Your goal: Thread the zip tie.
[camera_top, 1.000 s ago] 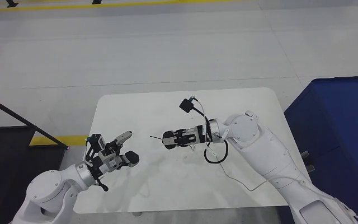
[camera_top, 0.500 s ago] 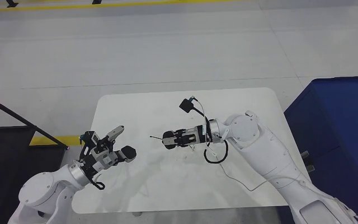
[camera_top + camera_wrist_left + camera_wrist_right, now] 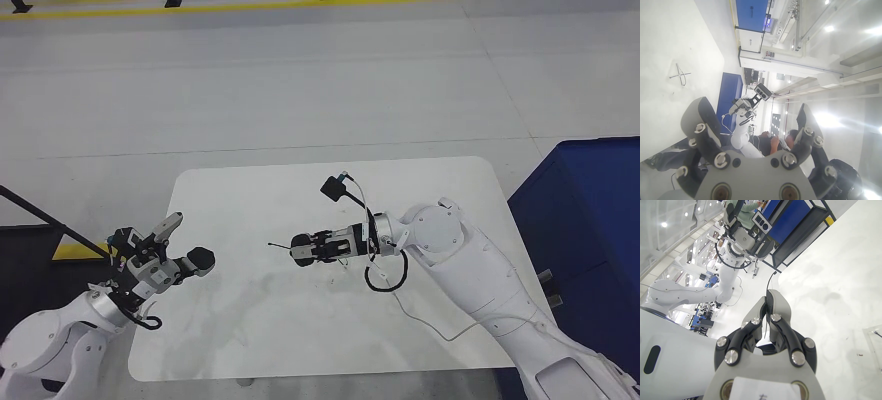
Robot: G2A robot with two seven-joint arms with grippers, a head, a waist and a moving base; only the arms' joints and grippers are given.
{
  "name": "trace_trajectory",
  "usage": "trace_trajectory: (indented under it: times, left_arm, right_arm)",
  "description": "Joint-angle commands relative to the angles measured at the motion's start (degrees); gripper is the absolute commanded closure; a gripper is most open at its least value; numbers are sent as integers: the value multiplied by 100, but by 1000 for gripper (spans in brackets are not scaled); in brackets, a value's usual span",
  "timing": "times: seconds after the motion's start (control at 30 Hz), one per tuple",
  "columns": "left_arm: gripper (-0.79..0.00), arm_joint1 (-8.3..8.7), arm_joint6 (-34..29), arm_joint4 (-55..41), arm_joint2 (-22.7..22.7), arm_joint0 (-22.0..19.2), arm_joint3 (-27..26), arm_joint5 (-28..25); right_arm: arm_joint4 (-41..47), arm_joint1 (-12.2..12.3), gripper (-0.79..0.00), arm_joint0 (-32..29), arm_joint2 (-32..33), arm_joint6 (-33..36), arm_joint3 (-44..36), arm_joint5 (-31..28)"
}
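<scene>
Your right gripper [image 3: 297, 247] sits at the centre of the top view, above the white table [image 3: 440, 190], fingers pressed together on a thin black zip tie [image 3: 276, 243]. The tie's free end pokes out of the fingertips toward the left of the frame. Your left gripper [image 3: 187, 242] is at the lower left, over the table's left edge, fingers spread wide with nothing between them, well apart from the tie. Two thin black strands [image 3: 678, 74] lie crossed on the table, possibly spare ties; they are too small to be sure.
</scene>
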Motion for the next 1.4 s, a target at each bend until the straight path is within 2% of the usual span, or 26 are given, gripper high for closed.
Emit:
trace_trajectory:
  times: [0.0,0.73,0.87,0.93,1.07,1.13,1.17,1.37]
  left_arm:
    - [-785,0,-2,-3,2,0,-1,5]
    - [-785,0,-2,-3,2,0,-1,5]
    - [-785,0,-2,-3,2,0,-1,5]
    - [-785,0,-2,-3,2,0,-1,5]
    - [-785,0,-2,-3,2,0,-1,5]
    - [-785,0,-2,-3,2,0,-1,5]
    - [-785,0,-2,-3,2,0,-1,5]
    - [-785,0,-2,-3,2,0,-1,5]
  right_arm:
    - [0,0,0,0,0,0,0,0]
    - [24,-2,0,-18,-4,-18,-25,-10]
    - [287,24,0,-182,128,60,-374,-476]
    - [438,67,0,-311,300,23,-517,-379]
    - [1128,136,0,-506,473,637,-1462,-307]
    - [924,168,0,-516,616,579,-1746,-222]
    - [527,189,0,-549,740,269,-1804,-77]
    - [527,189,0,-549,740,269,-1804,-77]
